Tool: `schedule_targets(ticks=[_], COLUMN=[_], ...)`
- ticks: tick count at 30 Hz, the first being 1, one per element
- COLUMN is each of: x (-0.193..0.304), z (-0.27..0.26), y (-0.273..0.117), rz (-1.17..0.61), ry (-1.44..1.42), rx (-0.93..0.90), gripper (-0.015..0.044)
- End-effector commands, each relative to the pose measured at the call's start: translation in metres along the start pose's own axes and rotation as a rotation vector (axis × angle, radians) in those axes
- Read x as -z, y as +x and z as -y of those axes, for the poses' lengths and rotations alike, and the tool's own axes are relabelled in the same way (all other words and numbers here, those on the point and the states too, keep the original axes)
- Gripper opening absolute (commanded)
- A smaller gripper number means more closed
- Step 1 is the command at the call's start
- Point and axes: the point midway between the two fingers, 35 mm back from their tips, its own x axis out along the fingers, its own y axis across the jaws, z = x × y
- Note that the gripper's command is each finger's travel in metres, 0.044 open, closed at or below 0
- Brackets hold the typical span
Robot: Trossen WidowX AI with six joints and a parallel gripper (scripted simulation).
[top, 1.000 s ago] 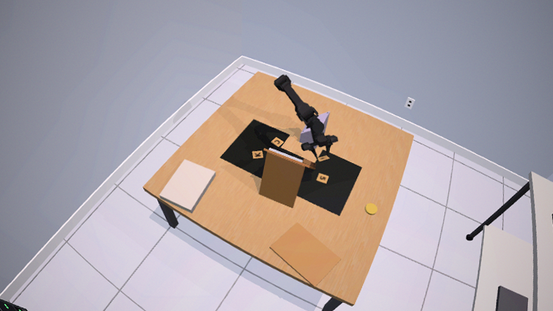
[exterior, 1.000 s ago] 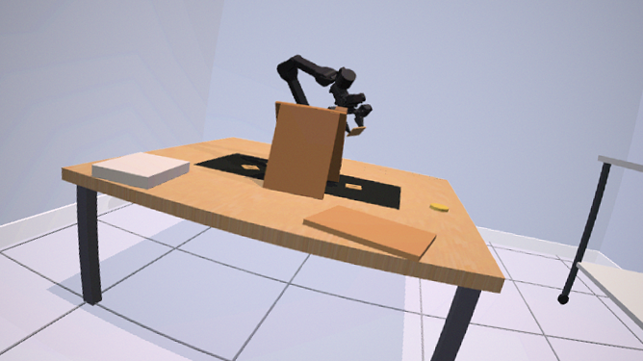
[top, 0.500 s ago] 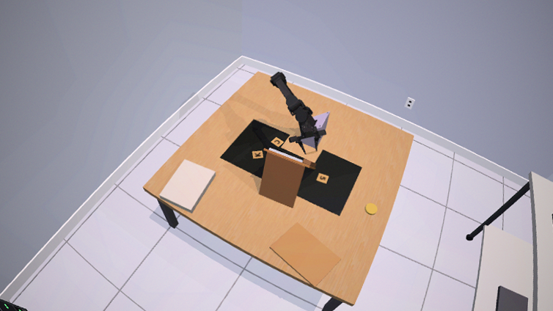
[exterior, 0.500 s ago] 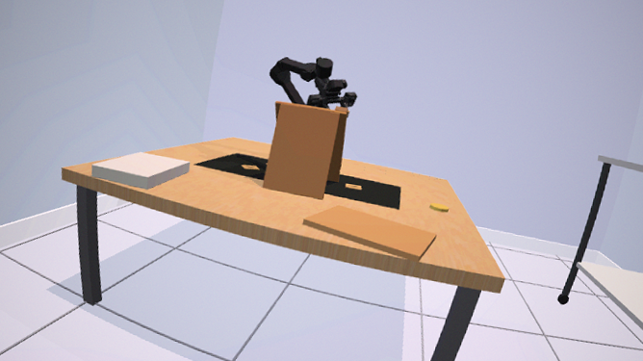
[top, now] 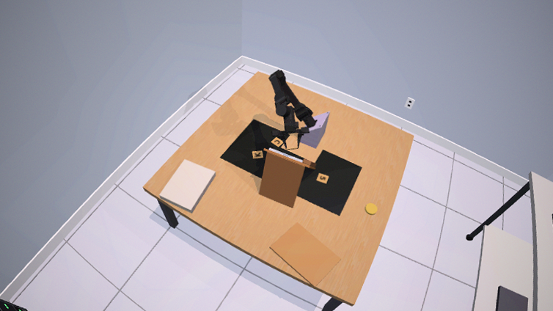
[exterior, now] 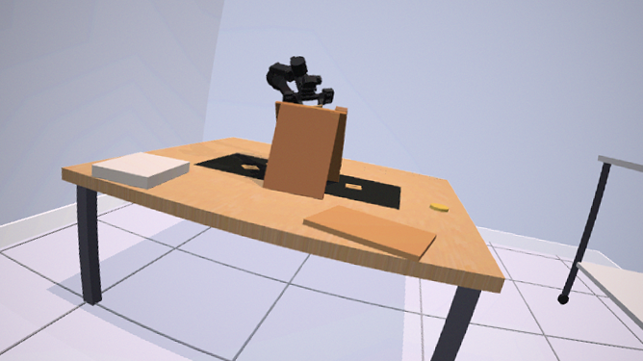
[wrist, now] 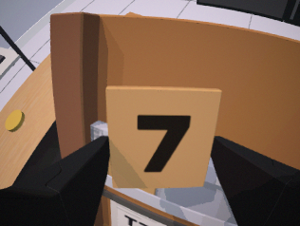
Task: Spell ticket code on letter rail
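My gripper [top: 292, 144] [wrist: 161, 143] is shut on the 7 tile [wrist: 163, 102], held upright with its face to the wrist camera. It is in front of the brown board [top: 283, 179] [exterior: 300, 149] [wrist: 204, 52], near a clear rail part [wrist: 185, 195] low in the wrist view; contact is not clear. A white label [wrist: 134, 216] below is cut off by the frame edge and its code cannot be read. A C tile [top: 276, 141] and a K tile [top: 257, 154] [exterior: 250, 166] lie left of the board; a tile reading 5 or S [top: 322, 178] [exterior: 353, 186] lies right.
The loose tiles lie on black mats [top: 340, 202] [exterior: 385, 197]. A lilac wedge [top: 315, 135] stands behind the board near the arm. A yellow disc [top: 370, 208] [exterior: 439, 207] [wrist: 14, 121], a white slab [top: 187, 184] [exterior: 140, 168] and an orange panel [top: 305, 254] [exterior: 370, 231] lie on the counter.
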Motion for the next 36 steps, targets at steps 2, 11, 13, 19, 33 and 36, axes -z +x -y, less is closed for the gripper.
schedule_targets(ticks=[2,11,13,19,33,36], x=[0.002,0.014,0.020,0.041,0.084,0.083], z=[0.030,0.082,0.092,0.122,0.165,0.168], y=[-0.014,-0.039,-0.044,-0.061,-0.097,-0.091], rz=[0.044,0.097,0.096,0.085,0.037,0.037], ry=[0.020,0.060,0.065,0.076,0.080,0.080], rx=[0.068,0.202,0.230,0.315,0.472,0.473], gripper=[0.0000,0.0000,0.0000,0.0000,0.0000,0.0000])
